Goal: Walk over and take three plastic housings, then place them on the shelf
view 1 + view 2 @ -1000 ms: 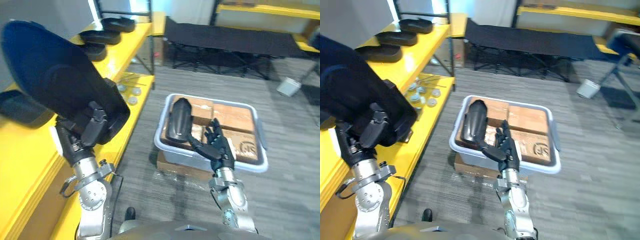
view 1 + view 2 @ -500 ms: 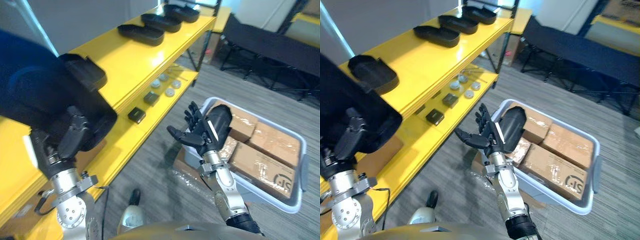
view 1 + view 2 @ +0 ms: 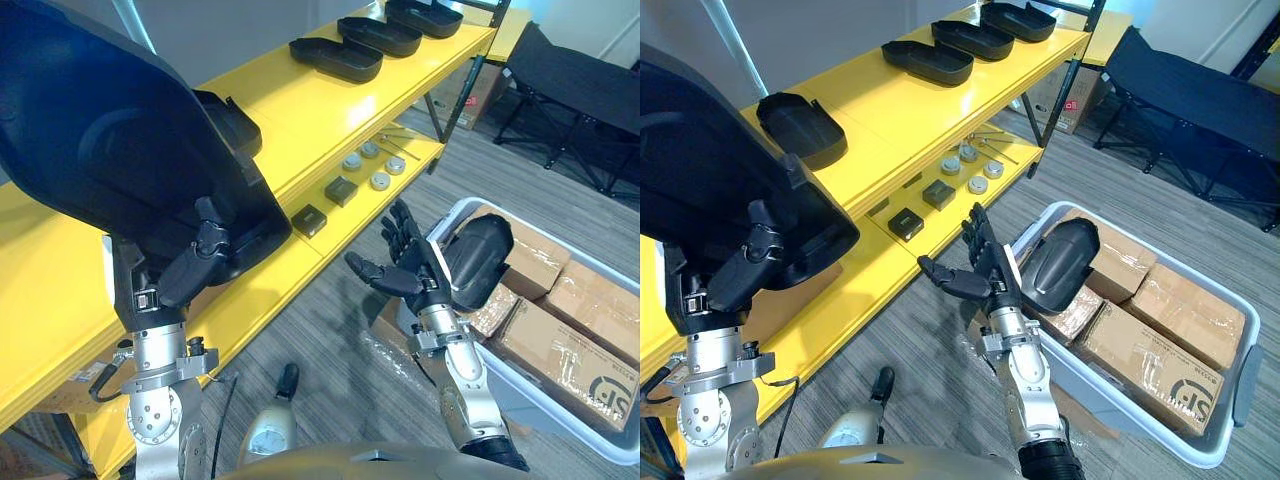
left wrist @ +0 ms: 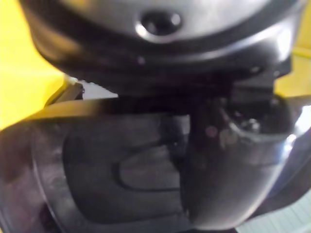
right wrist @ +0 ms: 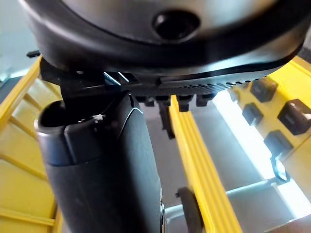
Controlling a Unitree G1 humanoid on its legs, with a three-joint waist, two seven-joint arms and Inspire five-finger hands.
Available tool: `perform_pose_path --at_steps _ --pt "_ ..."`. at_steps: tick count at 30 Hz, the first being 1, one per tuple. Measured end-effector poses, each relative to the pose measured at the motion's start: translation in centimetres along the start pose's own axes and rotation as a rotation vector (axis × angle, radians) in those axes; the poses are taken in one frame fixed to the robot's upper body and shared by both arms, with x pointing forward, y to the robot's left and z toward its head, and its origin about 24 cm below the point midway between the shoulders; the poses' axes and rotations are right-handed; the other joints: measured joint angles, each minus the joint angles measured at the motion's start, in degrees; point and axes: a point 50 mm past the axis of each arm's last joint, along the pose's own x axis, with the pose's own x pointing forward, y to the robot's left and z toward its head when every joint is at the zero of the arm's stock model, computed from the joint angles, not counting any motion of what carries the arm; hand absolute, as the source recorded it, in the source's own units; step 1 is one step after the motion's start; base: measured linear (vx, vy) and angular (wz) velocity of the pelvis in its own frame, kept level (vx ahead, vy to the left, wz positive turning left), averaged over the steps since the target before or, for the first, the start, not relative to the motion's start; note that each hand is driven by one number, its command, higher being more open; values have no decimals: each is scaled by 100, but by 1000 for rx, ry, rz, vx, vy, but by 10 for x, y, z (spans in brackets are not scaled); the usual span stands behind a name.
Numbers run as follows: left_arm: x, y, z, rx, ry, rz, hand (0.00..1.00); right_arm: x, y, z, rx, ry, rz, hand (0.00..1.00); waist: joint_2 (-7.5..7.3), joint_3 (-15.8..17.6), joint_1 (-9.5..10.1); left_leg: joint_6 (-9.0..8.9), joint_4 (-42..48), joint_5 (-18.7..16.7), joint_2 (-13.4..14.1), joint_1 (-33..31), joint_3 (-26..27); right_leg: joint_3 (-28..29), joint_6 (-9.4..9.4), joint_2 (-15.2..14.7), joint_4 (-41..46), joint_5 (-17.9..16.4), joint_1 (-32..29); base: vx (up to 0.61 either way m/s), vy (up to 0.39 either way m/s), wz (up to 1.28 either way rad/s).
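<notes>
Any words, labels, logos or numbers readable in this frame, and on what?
Dark printed mark on the brown cardboard box in the grey plastic tub: a circled logo, looks like SF.
Yellow shelf and black plastic housings: no text visible.

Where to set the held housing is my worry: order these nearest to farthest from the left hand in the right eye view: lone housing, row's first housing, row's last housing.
From the left hand, shut on its held housing:
1. The lone housing, near end of the top shelf.
2. The row's first housing, midway along.
3. The row's last housing, far end.
</notes>
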Motion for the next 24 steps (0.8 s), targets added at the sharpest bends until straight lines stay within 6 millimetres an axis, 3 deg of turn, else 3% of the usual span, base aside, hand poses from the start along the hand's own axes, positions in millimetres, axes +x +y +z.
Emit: perform_pose_path --at_steps 4,6,7,8,9,10,11,12,13,14,15,16,18,20,21,23,24 --pt "0 0 1 8 -11 -28 0 1 1 3 -1 -16 -4 100 -88 50 44 41 4 17 -50 -6 508 -231 -6 -168 89 -112 137 -47 43 31" --pt "1 2 5 22 -30 -35 0 1 0 5 -2 -39 -19 100 -262 145 147 170 251 -118 -247 -44 676 -287 -157 -410 77 -169 260 53 85 22" --pt "3 4 10 34 -51 -35 0 2 -2 8 -8 -48 -24 100 -359 219 150 257 676 -423 -388 -146 811 -383 -507 -515 222 -116 395 135 173 47" --pt "3 5 11 37 -57 -32 0 1 -5 9 -22 -52 -28 100 -252 216 97 297 942 -596 -405 -209 710 -262 -917 -668 1024 224 152 138 201 56" --pt "4 7 12 45 -62 -37 0 0 -7 10 -28 -55 -39 100 -218 197 87 356 996 -673 -405 -177 662 -24 -1197 -803 1721 589 -195 128 209 48" --pt "5 9 14 62 -71 -47 0 1 -8 13 -33 -70 -42 100 -229 198 111 419 999 -756 -416 -106 663 248 -1276 -902 2228 1051 -461 116 170 28" --pt "6 12 16 81 -76 -56 0 1 -9 15 -36 -86 -45 100 -249 191 117 475 977 -834 -421 -48 659 520 -1262 -922 2580 1585 -662 210 196 31" --pt "7 15 17 102 -79 -59 0 3 -9 18 -38 -109 -55 100 -225 205 71 550 912 -887 -412 91 617 784 -1023 -951 3021 2031 -918 211 144 31" --pt "8 18 18 115 -82 -53 0 6 -9 19 -44 -119 -52 100 -174 244 53 630 896 -937 -381 148 508 846 -887 -931 3283 1581 -1063 327 154 26" --pt "9 23 19 119 -82 -23 0 15 -7 27 -95 -149 -28 100 -151 260 1 732 873 -999 -352 294 392 893 -857 -753 3429 668 -1301 310 144 8" --pt "11 29 19 104 -90 17 0 26 -8 39 -143 -194 -3 100 -5 334 8 771 873 -1084 -285 469 381 855 -819 -430 3014 252 -1425 253 113 3" --pt "13 30 19 91 -98 30 0 32 -8 46 -154 -221 4 100 35 352 8 792 877 -1125 -271 546 371 860 -808 -249 2645 176 -1452 169 103 15" --pt "30 26 18 61 -152 27 0 41 -11 80 -198 -357 -9 100 52 345 -70 789 918 -1237 -391 607 20 1591 -810 352 1515 177 -1786 190 19 74" --pt "40 20 13 40 -161 -5 0 38 -15 103 -238 -452 -33 100 89 357 -270 730 999 -1325 -535 657 -435 2313 -615 550 1227 294 -1905 256 -101 148" --pt "43 18 10 37 -150 -19 0 35 -19 116 -256 -504 -48 100 29 322 -360 625 993 -1327 -629 781 -697 2569 -496 533 1097 368 -1889 250 -158 147" --pt "42 18 10 40 -143 -26 0 29 -27 131 -289 -577 -69 100 -33 243 -357 457 983 -1440 -722 889 -1025 2457 -363 515 480 510 -1667 288 -287 115" --pt "42 18 10 42 -143 -28 0 28 -29 134 -295 -588 -74 100 -104 188 -352 410 961 -1518 -740 883 -1054 2350 -425 507 256 606 -1562 241 -305 111"
